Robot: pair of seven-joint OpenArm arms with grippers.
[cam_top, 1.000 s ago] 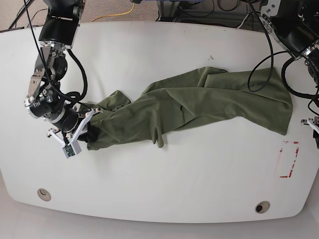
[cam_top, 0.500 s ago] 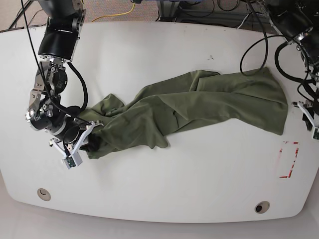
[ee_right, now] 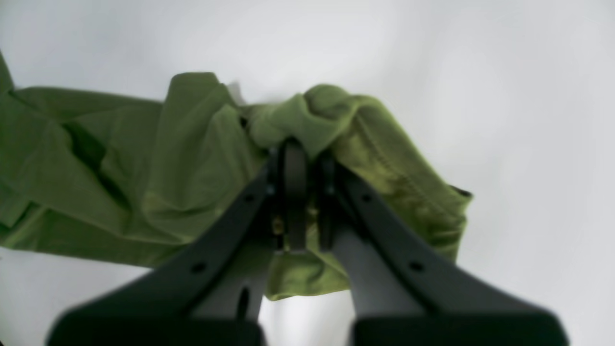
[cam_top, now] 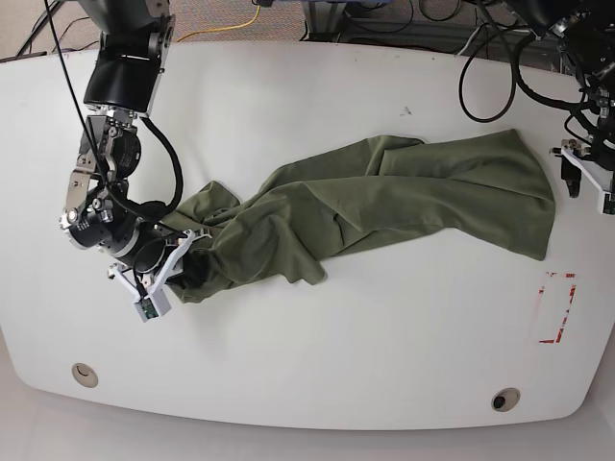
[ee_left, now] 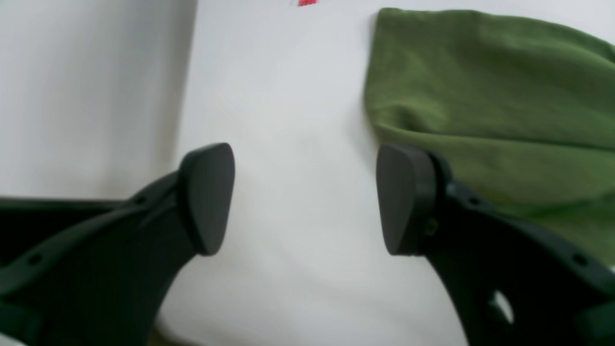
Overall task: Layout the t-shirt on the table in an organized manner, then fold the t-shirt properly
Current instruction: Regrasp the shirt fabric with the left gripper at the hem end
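Observation:
The olive-green t-shirt [cam_top: 384, 197] lies crumpled in a long band across the white table [cam_top: 384, 346], running from lower left to upper right. At its left end my right gripper [cam_top: 184, 264] is shut on a bunched fold of the fabric; the right wrist view shows the fingers [ee_right: 295, 192] pressed together with t-shirt [ee_right: 192, 168] cloth [ee_right: 331, 110] pinched at their tips. My left gripper [cam_top: 582, 179] hovers just off the shirt's right edge. Its pads [ee_left: 206, 199] stand wide apart over bare table [ee_left: 288, 105], with nothing between them and the t-shirt [ee_left: 480, 96] beside the right pad.
A red tape rectangle [cam_top: 557, 307] marks the table at the right, below the shirt's end. Two round grommets [cam_top: 85, 375] [cam_top: 505, 399] sit near the front edge. Cables and floor lie beyond the far edge. The table's right edge is close to my left gripper.
My right gripper has dragged the shirt's left end slightly right and toward the front, while the rest of the band stayed roughly in place. My left arm has moved away from the front, up alongside the shirt's right edge.

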